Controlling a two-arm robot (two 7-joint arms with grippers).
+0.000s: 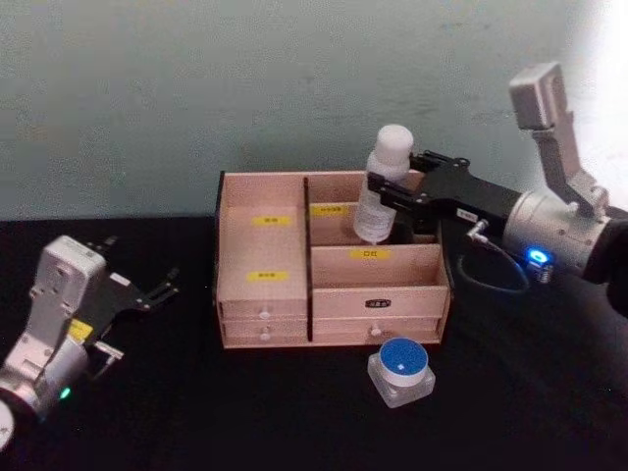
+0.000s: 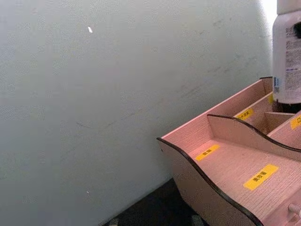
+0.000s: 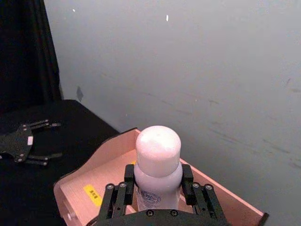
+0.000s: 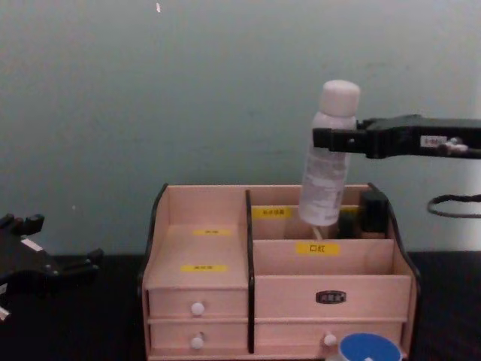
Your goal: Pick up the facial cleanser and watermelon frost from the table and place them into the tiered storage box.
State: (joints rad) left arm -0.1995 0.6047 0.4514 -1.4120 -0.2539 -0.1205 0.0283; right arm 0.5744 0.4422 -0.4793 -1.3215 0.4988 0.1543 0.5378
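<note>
Pinkish tiered storage box, yellow label 口红 — right gripper holding facial cleanser

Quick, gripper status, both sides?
Left gripper: open, holding nothing.
Right gripper: shut on the white round-capped plastic bottle, above the pinkish wooden tiered storage box, rear right compartment.

Matt wooden tiered storage box, smooth plastic facial cleanser.
</note>
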